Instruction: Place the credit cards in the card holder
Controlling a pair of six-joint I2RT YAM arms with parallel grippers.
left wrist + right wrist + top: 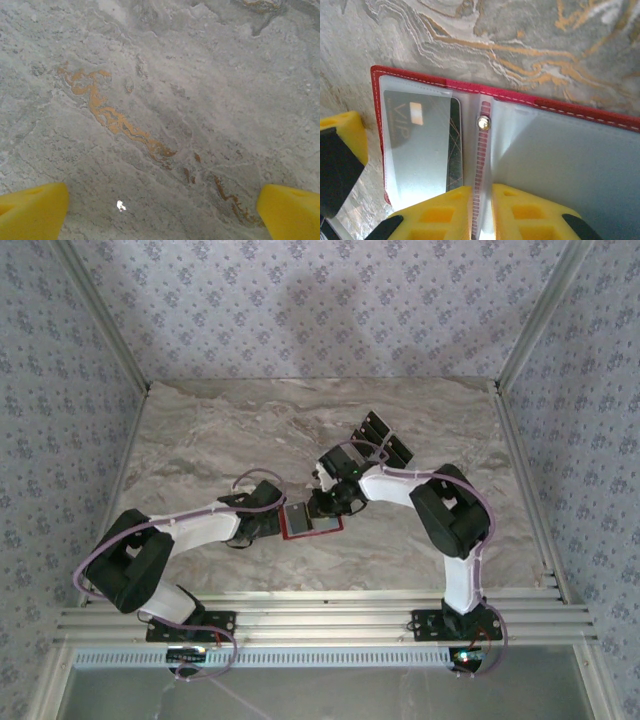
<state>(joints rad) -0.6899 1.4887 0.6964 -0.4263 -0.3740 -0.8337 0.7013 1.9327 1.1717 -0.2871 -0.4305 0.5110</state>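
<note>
Card holder point(410, 75) open face up on table point(200, 75), one credit card point(417, 145) pocketed.
Right gripper point(481, 192) nearly closed astride its fold, grip unclear; left gripper point(162, 212) spread wide.

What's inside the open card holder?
A black VIP card sits in one translucent sleeve of the card holder; the right gripper covers its lower edge and the sleeves' bottoms.

Robot lab test booth
Left arm point(190, 525) and right arm point(462, 580) bolted to aluminium rails point(330, 620) at a marble-patterned desk point(200, 430), boxed in by floral-papered panels point(300, 300).
</note>
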